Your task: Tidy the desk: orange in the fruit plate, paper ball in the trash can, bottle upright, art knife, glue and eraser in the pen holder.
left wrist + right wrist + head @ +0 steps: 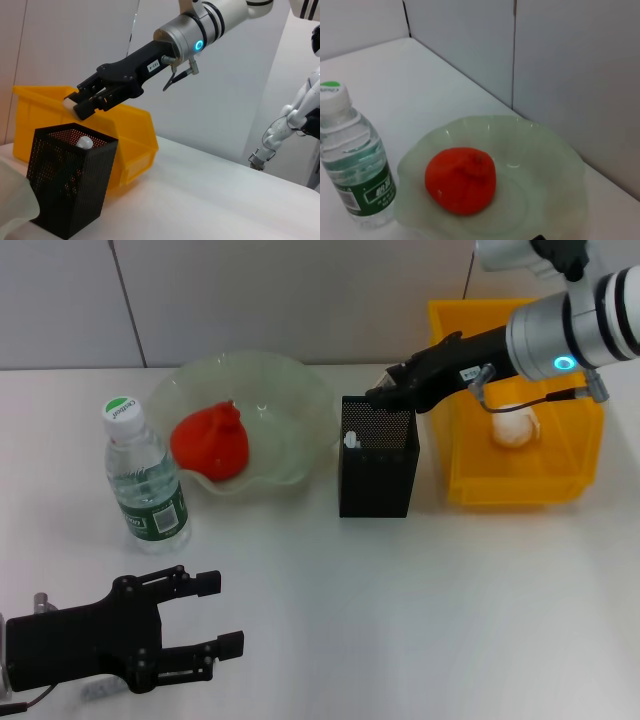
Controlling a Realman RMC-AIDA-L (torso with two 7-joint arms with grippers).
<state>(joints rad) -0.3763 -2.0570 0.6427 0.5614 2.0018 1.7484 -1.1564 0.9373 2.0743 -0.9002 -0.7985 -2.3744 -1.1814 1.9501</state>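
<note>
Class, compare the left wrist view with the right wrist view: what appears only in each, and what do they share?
Only the left wrist view shows the right gripper shut on a pale eraser above the black mesh pen holder, with the yellow plastic bin behind. Only the right wrist view shows the orange in the pale green glass fruit plate and the upright clear water bottle. Both show the white desk.

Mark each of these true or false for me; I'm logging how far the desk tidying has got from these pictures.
1. The orange lies in the fruit plate. True.
2. The bottle lies on its side. False: it stands upright beside the plate.
3. The right tool is above the pen holder, shut on a small pale item. True.
4. The paper ball lies on the table. False: it is inside the yellow trash can.
5. The left tool holds the orange. False: it is open, low near the table, holding nothing.
</note>
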